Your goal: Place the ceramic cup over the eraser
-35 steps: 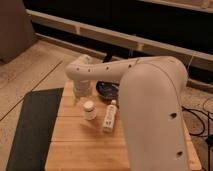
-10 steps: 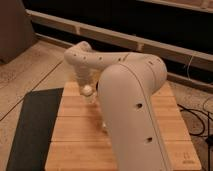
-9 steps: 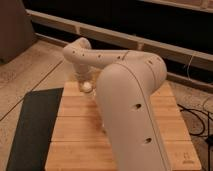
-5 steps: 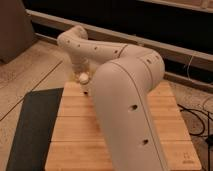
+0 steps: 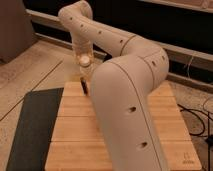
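Observation:
The small whitish round part of my gripper is in the air above the far left part of the wooden table [image 5: 75, 132]. My gripper [image 5: 83, 69] hangs down from the arm's wrist at the upper left and is shut. A dark narrow shape shows just below the gripper, at the table's far edge; I cannot tell what it is. The eraser is hidden behind my arm. My big cream-coloured arm [image 5: 125, 100] covers the middle and right of the table.
A dark mat [image 5: 35, 130] lies on the floor along the table's left side. Black cables [image 5: 197, 117] lie on the floor at the right. A dark low wall [image 5: 165, 25] runs behind the table.
My gripper has shut; it has risen steadily and moved toward the table's far left edge.

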You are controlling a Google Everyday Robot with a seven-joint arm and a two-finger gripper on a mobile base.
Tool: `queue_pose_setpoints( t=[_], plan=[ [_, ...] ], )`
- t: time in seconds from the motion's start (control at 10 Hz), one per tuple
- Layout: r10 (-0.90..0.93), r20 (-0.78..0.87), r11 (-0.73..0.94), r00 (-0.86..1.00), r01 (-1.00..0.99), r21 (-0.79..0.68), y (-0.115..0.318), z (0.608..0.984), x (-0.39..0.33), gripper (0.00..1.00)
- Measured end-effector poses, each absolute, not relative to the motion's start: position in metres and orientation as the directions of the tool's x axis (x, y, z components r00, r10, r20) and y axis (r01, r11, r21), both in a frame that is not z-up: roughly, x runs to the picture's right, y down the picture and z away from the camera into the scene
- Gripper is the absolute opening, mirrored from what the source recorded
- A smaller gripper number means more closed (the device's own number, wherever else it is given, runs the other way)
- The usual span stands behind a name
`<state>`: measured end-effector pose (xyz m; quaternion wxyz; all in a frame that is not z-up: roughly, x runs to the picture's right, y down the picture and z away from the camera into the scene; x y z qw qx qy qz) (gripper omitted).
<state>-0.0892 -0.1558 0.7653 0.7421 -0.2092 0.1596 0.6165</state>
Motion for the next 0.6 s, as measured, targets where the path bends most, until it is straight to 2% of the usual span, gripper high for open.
queue_pose_setpoints(
  t=[0.6],
  plan=[
    [0.838,-0.499,0.187,0.218,-0.976,-0.112,-0.1588,0.7677,-0.0926,0.0]
  ],
)
